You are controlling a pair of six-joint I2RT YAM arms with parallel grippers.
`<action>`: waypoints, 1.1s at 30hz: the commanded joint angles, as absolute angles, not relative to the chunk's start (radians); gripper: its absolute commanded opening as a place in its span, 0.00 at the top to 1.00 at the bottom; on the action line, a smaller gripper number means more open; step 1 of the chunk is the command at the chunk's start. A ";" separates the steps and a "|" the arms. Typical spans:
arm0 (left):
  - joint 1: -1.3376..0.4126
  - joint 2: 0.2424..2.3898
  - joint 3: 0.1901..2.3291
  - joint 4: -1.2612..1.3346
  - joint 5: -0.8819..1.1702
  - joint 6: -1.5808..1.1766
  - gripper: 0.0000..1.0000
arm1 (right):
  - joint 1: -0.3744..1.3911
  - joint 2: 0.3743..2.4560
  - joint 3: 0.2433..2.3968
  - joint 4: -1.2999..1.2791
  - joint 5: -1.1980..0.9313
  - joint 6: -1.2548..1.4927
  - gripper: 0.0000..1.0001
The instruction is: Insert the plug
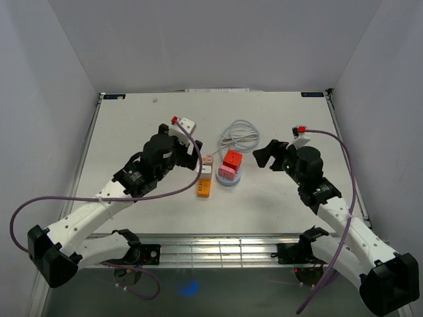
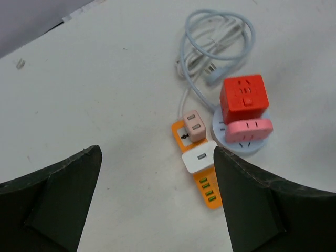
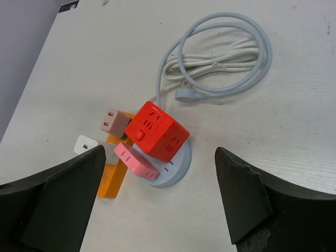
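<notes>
Red plug (image 3: 156,131), pink plug (image 3: 135,160) sit in round socket (image 3: 177,167); left hand (image 2: 157,176), right hand (image 3: 160,157) wide, empty.

One camera looks down from high behind the arms (image 1: 86,214) at the whole table (image 1: 132,119). Both wrist cameras sit closer, and all see the red cube (image 1: 232,159).

the orange power strip (image 1: 203,189) and the round socket base (image 1: 230,181) carrying a red cube (image 1: 232,159) sit close, a narrow gap between. the coiled cable (image 1: 239,135) crowds their far side; the table (image 1: 132,125) lies open left and right.
</notes>
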State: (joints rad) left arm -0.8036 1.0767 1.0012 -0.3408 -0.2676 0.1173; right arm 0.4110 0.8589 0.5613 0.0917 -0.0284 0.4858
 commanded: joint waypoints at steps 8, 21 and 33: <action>-0.634 1.025 0.724 -0.178 -0.483 -0.538 0.02 | 0.403 0.761 0.520 0.120 0.191 0.367 0.11; -0.632 0.620 0.215 0.181 -0.568 -0.549 0.02 | 0.403 0.655 0.316 0.227 0.298 0.333 0.11; -0.632 0.629 0.210 0.229 -0.528 -0.508 0.02 | 0.403 0.603 0.295 0.219 0.308 0.331 0.11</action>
State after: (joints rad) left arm -0.6365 0.6189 0.1898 0.2070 -0.5354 -0.5232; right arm 0.4068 0.6197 0.2962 0.1688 0.2859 0.3466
